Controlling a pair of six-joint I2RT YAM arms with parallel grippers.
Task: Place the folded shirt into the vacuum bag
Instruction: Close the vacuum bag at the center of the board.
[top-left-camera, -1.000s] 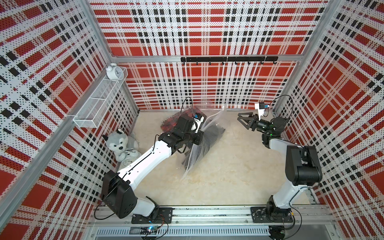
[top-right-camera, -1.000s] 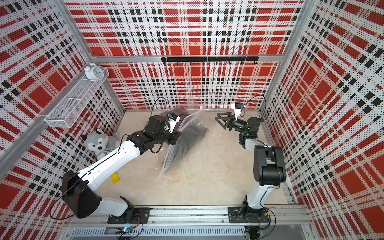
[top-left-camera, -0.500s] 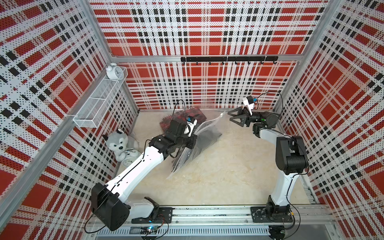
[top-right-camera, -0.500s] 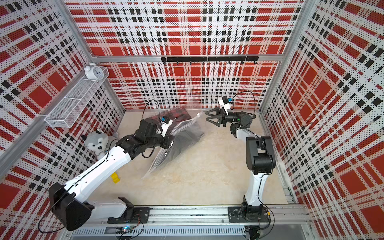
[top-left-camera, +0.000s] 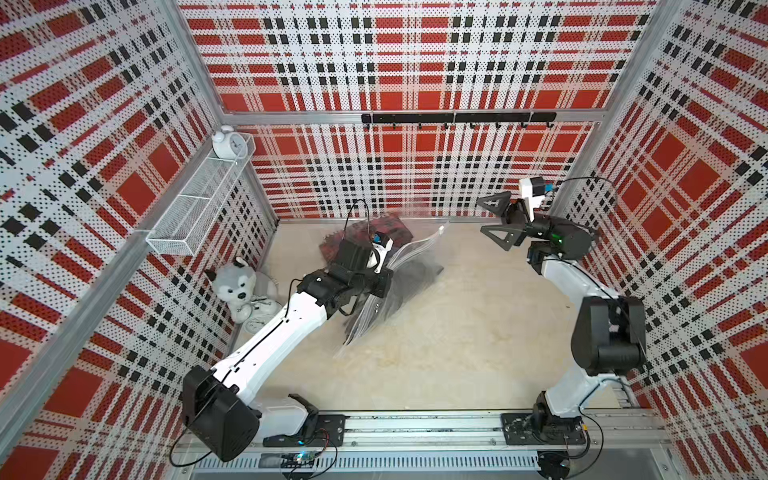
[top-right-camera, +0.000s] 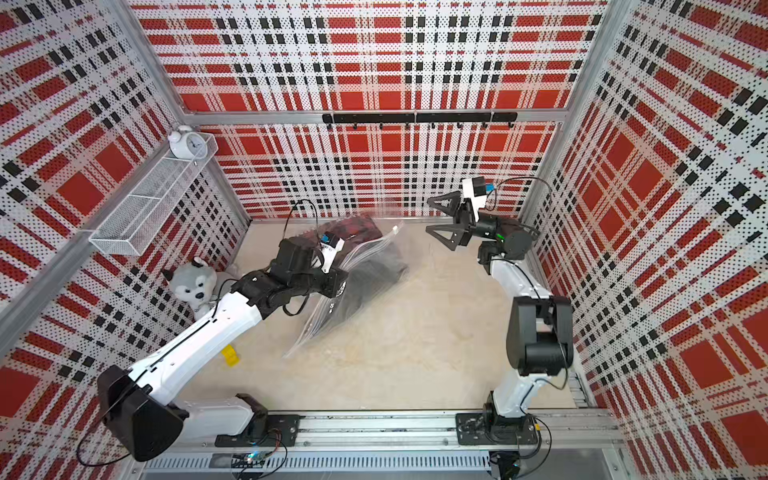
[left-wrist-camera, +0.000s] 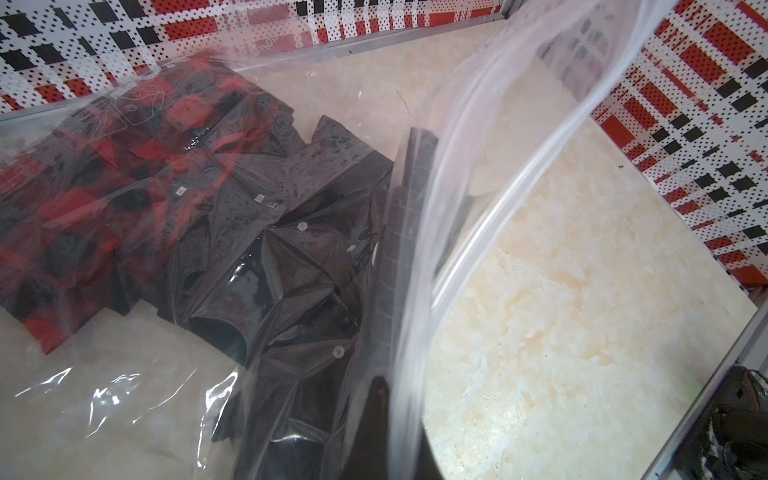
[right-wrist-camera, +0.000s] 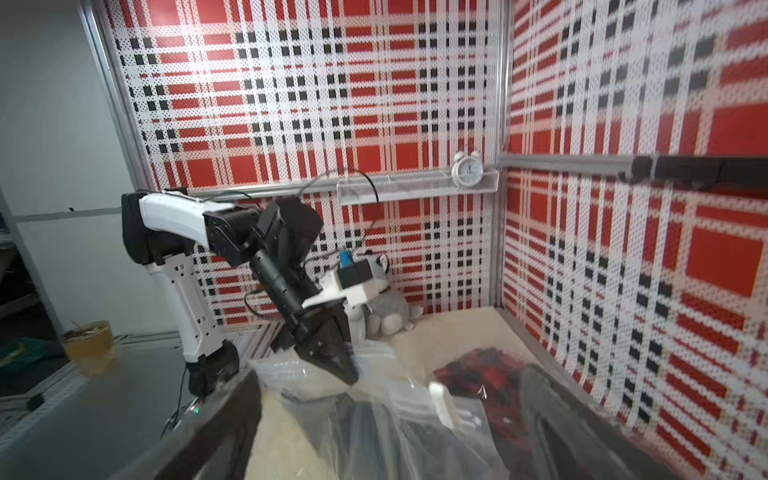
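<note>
A dark folded shirt (left-wrist-camera: 291, 257), its white buttons showing, lies inside the clear vacuum bag (left-wrist-camera: 116, 399) near the back of the tabletop (top-left-camera: 478, 332), with the crinkled plastic draped over it. A red-and-black plaid garment (left-wrist-camera: 83, 174) sits just beside it and also shows through the plastic in the left wrist view. Whether that garment is in the bag or under it cannot be told.

The left pincer (right-wrist-camera: 347, 370) is clamped together on the bag's upper edge and holds that side raised off the tabletop. The bag hangs slanted from the grip, its sealing strip (left-wrist-camera: 465, 216) curving up and away. The lift appears meant to hold the mouth up and let the shirt settle deeper instead of sliding out. A small white clip (right-wrist-camera: 440, 399) rides on the strip at the end nearest the right arm.

The right pincer (top-left-camera: 481, 214) is moving fast with its jaws spread wide and empty, raised well apart from the bag toward the back right corner. It seems to be swinging through before coming back to the clip end of the bag. By the look of it, the shirt is in, and only letting go or tidying the bag is left.

A plush husky (top-left-camera: 237, 282) slumps against the left wall below a wire shelf (top-left-camera: 195, 216) carrying an alarm clock (top-left-camera: 226, 141).
</note>
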